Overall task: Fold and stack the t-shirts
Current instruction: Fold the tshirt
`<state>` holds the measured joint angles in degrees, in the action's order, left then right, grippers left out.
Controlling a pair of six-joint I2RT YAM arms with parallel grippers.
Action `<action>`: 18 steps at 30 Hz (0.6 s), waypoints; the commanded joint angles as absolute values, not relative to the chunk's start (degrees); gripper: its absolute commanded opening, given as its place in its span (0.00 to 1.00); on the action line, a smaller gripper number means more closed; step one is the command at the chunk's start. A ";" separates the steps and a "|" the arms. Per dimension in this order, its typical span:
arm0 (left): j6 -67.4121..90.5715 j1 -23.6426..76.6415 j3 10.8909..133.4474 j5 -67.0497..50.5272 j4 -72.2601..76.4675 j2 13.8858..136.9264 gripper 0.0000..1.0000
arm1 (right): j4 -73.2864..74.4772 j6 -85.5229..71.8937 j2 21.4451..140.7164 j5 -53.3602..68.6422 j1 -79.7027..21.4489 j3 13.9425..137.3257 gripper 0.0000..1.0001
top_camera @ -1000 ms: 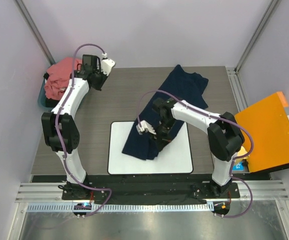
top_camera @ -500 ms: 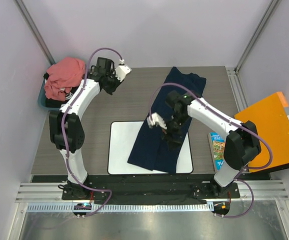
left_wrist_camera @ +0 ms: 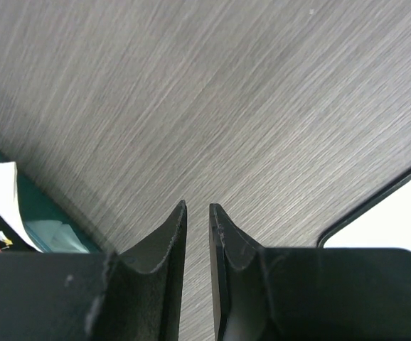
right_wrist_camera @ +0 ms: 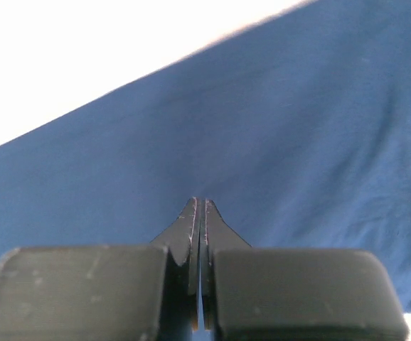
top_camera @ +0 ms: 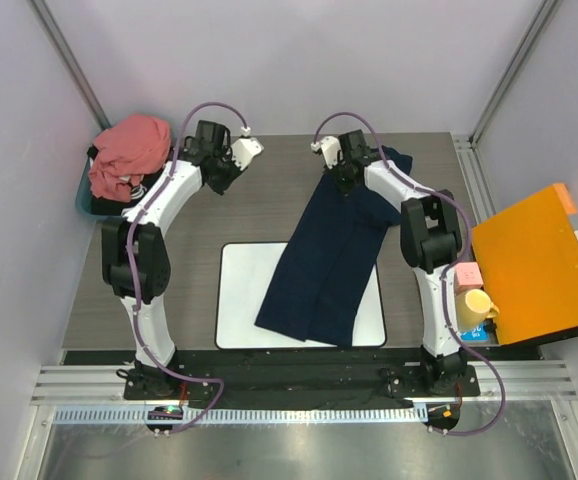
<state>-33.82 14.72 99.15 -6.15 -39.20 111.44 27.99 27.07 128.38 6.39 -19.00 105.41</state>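
The navy t-shirt (top_camera: 329, 260) lies stretched out, from the far table edge down across the white mat (top_camera: 239, 300). My right gripper (top_camera: 346, 168) is at the shirt's far end. In the right wrist view its jaws (right_wrist_camera: 199, 201) are shut with the tips down on smooth navy cloth (right_wrist_camera: 298, 128); no cloth shows between them. The salmon-pink t-shirt (top_camera: 129, 150) is bunched in a teal bin (top_camera: 84, 200) at the far left. My left gripper (top_camera: 219, 175) hangs over bare table between bin and navy shirt. It (left_wrist_camera: 197, 206) is empty, with only a narrow gap between the jaws.
A flat orange panel (top_camera: 534, 260) leans at the right edge. A pink box (top_camera: 467, 274) and a yellow cup (top_camera: 476, 305) stand beside the right arm. The left wrist view shows the bin corner (left_wrist_camera: 42, 213) and a mat corner (left_wrist_camera: 397, 213).
My right gripper has swung from the middle of the navy shirt up to its far end. The shirt was pulled straighter over the mat. My left gripper moved right, away from the bin.
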 commanded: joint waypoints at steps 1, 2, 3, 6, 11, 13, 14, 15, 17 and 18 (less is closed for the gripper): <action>-37.08 14.59 96.95 -3.87 -35.95 111.00 0.19 | 22.41 21.36 133.05 -2.81 -18.72 115.55 0.01; -37.44 14.68 96.60 -3.61 -35.51 111.18 0.19 | 22.41 21.44 134.28 -3.42 -18.81 116.71 0.01; -38.05 14.59 96.50 -3.43 -35.42 111.44 0.19 | 22.24 21.36 135.25 -5.60 -18.81 117.85 0.01; -38.06 14.59 97.64 -2.55 -35.24 112.84 0.19 | 22.15 22.67 139.47 -6.50 -18.81 122.16 0.01; -37.53 14.59 100.37 -2.11 -35.86 115.05 0.19 | 22.32 24.70 146.67 -5.98 -18.89 128.75 0.01; -37.53 14.59 101.42 -1.67 -36.30 115.83 0.19 | 23.29 24.70 148.44 -4.23 -18.90 132.08 0.01; -37.53 14.59 101.69 -1.41 -36.30 116.01 0.19 | 23.46 24.78 149.32 -3.78 -19.16 132.88 0.01; -37.79 14.68 101.69 -1.32 -36.30 116.19 0.19 | 23.64 24.70 150.63 -3.34 -19.25 133.59 0.01; -38.40 14.59 101.78 -1.06 -36.30 116.54 0.19 | 23.91 25.13 151.61 -1.41 -19.77 134.65 0.01; -38.41 14.59 101.69 -0.97 -36.30 116.63 0.19 | 24.08 25.22 152.22 -0.88 -20.38 134.74 0.01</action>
<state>-36.95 14.72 99.33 -1.98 -37.04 116.42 23.57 24.49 149.64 -3.95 -18.79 131.90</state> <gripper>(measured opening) 0.189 0.020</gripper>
